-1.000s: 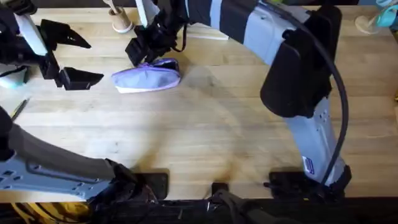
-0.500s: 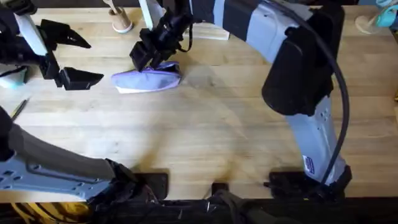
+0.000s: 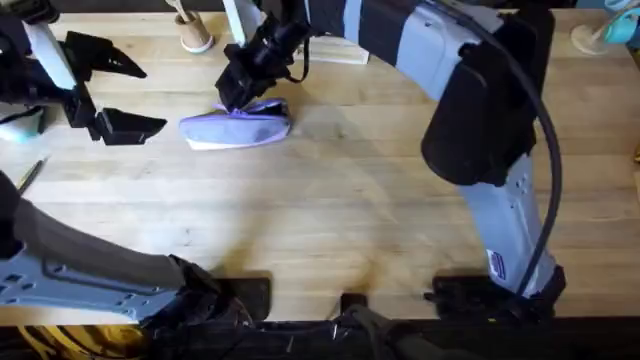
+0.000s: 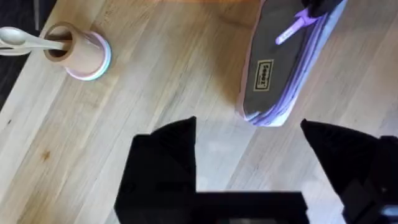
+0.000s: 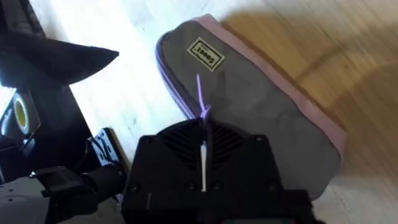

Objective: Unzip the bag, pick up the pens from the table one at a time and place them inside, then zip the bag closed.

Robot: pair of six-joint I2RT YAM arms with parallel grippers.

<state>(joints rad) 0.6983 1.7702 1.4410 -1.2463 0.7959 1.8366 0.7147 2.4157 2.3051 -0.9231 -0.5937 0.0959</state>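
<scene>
The lavender bag (image 3: 236, 128) lies on the table (image 3: 330, 210) at the back left, its labelled side up in the right wrist view (image 5: 255, 99). My right gripper (image 3: 236, 96) reaches across to the bag's top edge and is shut (image 5: 203, 134) on the purple zipper pull (image 5: 201, 99). The left gripper (image 3: 135, 92) hovers open just left of the bag, nothing between its fingers (image 4: 249, 155). In the left wrist view the bag (image 4: 280, 68) lies ahead, zipper pull (image 4: 291, 32) sticking up. One slim black pen (image 3: 31, 173) lies at the table's left edge.
A small tan cup (image 3: 195, 36) holding pale sticks stands behind the bag, also in the left wrist view (image 4: 78, 50). A teal object (image 3: 605, 30) sits at the back right. The right arm's big grey and black body (image 3: 480, 110) spans the right half.
The right gripper shifted slightly right and towards the front at the bag's top edge. The bag and the left arm have hardly moved.
</scene>
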